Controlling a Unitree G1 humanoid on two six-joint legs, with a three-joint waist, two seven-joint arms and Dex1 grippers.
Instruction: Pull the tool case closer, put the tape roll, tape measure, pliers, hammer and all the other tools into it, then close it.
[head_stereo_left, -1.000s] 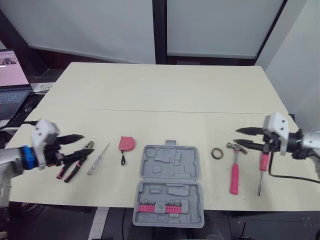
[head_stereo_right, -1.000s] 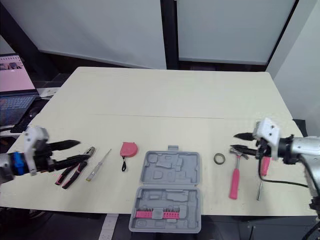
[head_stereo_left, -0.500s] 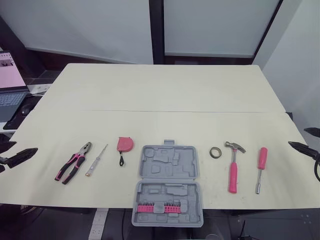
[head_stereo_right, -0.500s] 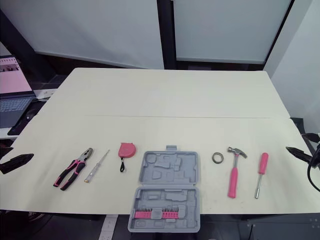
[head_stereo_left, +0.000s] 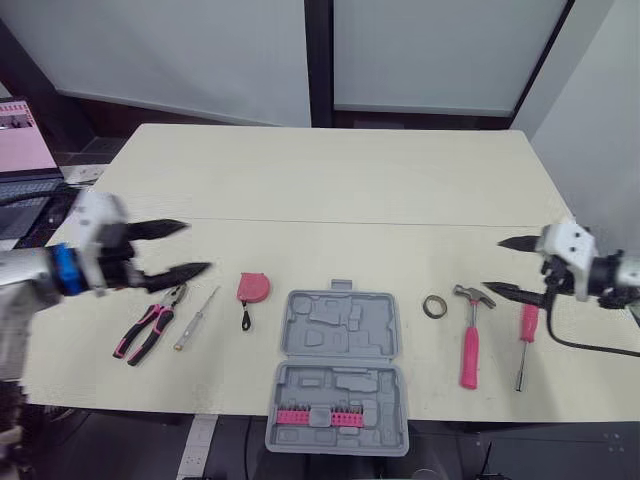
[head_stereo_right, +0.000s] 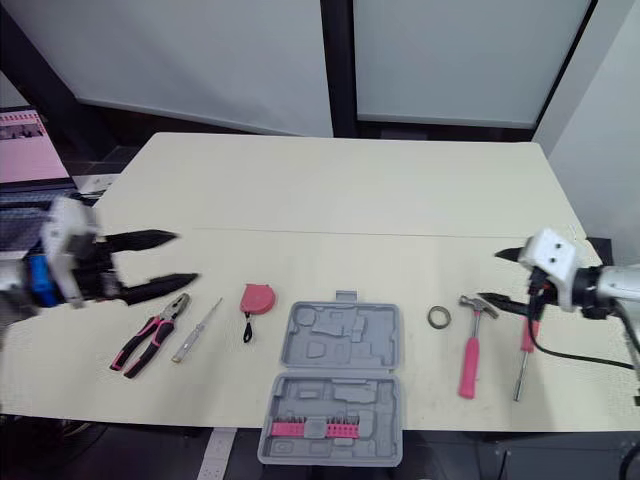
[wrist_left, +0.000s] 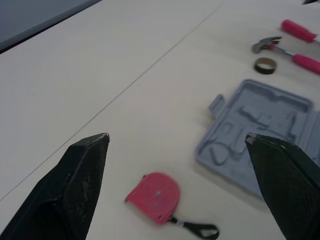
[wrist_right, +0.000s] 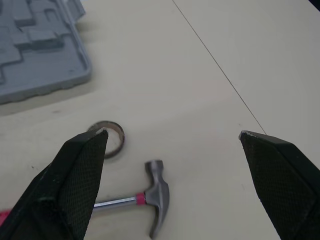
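Tool case (head_stereo_left: 338, 368) (lid open), between left tool (head_stereo_left: 196, 246) and right tool (head_stereo_left: 493, 264), touching neither, both spread wide

The left arm comes in from the robot's left, and the left gripper (head_stereo_left: 195, 247) hangs with its two black fingers spread wide, tips pointing inward. The right arm enters from the opposite side, the right gripper (head_stereo_left: 495, 265) likewise spread wide, tips pointing inward.

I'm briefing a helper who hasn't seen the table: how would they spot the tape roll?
Find the open grey tool case at the near edge of the table. Just to the robot's right of it, before the hammer, lies the tape roll. It is a small dark ring, unlike its pink-handled neighbours.
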